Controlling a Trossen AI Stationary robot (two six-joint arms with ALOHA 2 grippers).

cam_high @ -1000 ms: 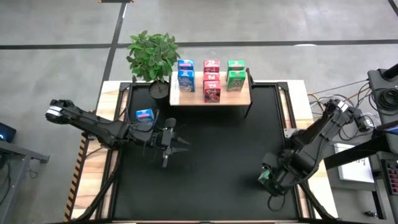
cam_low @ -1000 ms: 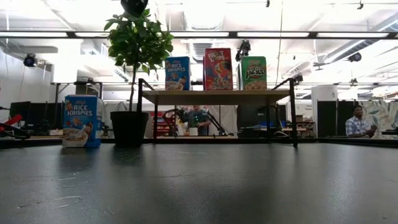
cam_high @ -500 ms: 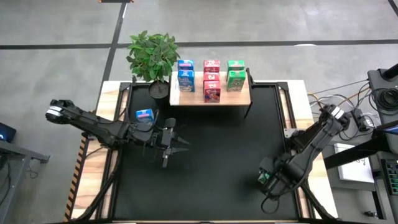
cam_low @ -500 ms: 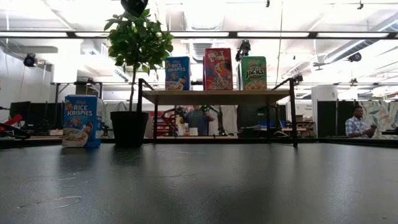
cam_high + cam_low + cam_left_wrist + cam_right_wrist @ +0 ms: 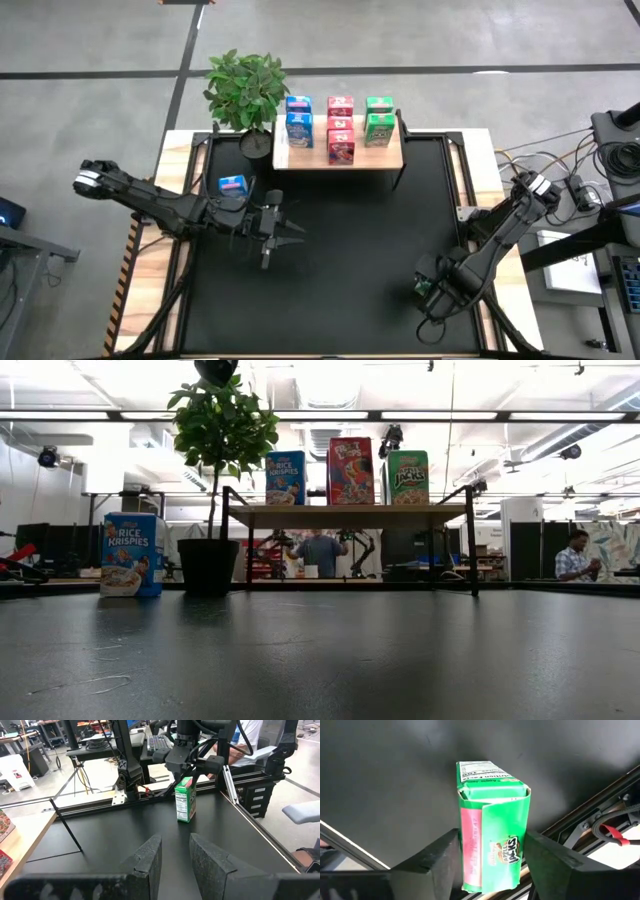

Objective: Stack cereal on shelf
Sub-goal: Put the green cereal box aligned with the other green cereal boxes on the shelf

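Note:
A green cereal carton (image 5: 492, 820) stands upright on the black mat near the table's right near corner (image 5: 185, 800). My right gripper (image 5: 492, 840) comes down over it (image 5: 435, 290) with a finger on each side. My left gripper (image 5: 290, 232) hovers over the mat's left middle, open and empty (image 5: 172, 852). The shelf (image 5: 392, 155) at the far edge carries two blue, three red and two green cartons on its top board (image 5: 350, 515). One blue carton (image 5: 232, 184) stands on the mat at the left (image 5: 130, 553). My right gripper has the green carton between its two fingers, one on each of two opposite sides (image 5: 461, 837) near the top. The fingers come from above, pointing down. The carton stays upright with its bottom on the mat (image 5: 184, 819).
A potted plant (image 5: 245, 90) stands beside the shelf's left end. Black rails (image 5: 462, 190) run along the mat's edges. Wide bare mat lies between the two arms. People move in the room beyond the table (image 5: 320, 550).
My right gripper has sunk down over the green carton and shifted slightly toward the table's near edge. The carton has stayed where it stood.

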